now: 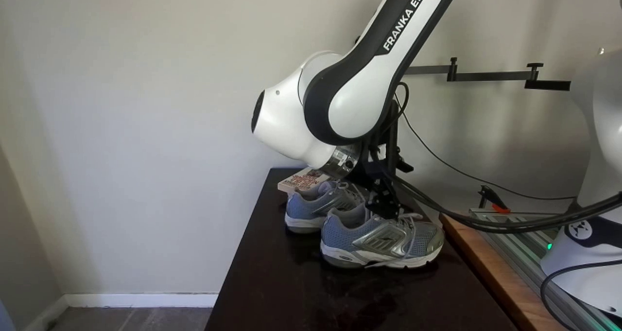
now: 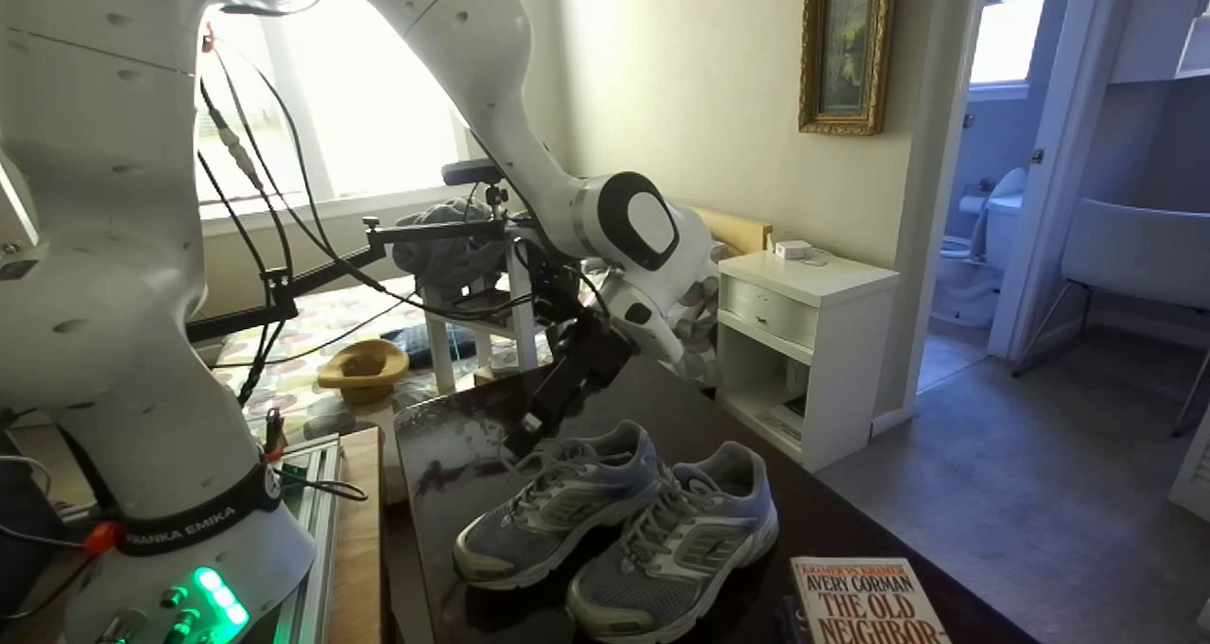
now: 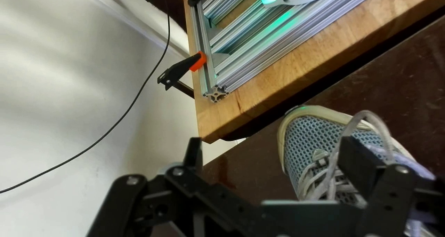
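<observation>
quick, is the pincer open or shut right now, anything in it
Pincer: wide open, holding nothing, close to a sneaker.

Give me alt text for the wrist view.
An open black tool has one finger close to the raised lace loop of a gray-blue sneaker; contact is unclear. The sneaker rests on a dark tabletop, with metal rails and a pale wall beyond.

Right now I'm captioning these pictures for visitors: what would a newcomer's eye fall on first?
Probably the big white arm, bent over the dark table. Next, the blue-and-silver running shoes side by side on it, with the open gripper close to one of them. In an exterior view, the paperback at lower right stands out for its bold red title.
</observation>
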